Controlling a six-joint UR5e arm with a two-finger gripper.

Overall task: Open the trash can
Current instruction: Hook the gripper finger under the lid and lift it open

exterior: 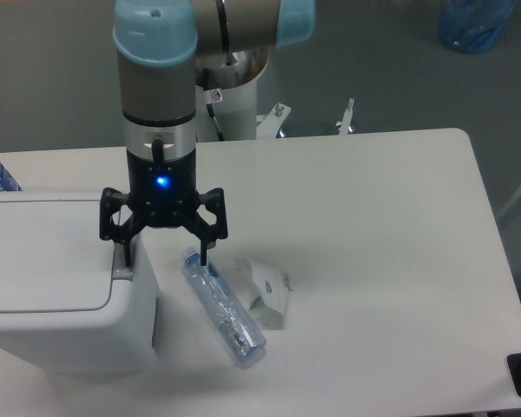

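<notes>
- Your hand points down at a tilt with its two fingers spread wide and nothing between them; it is released, not grasping anything
- One fingertip hangs right over the grey tab at the right edge of the lid, which looks like the reason for this pose: a spread finger can serve as a single prong to press the button, with no need to clench at all
- I cannot tell whether that fingertip already touches the tab or hovers just above it; the view from above hides the gap
- The other fingertip hangs off the side of the bin, above the worktop and just beside the cap end of the plastic bottle, so watch that it does not come down on the bottle when you push
- The trash can sits at the left edge of the worktop, partly cut off by the frame, with its flat lid down and shut, so the opening step is not yet done
- The bottle lies on its side near the bin wall, and a crumpled white carton lies touching or just beside it; both look like rubbish waiting for the lid to lift
- Next, in my judgement, you need a short straight press down on the tab, then clear the hand so the lid can swing up
</notes>
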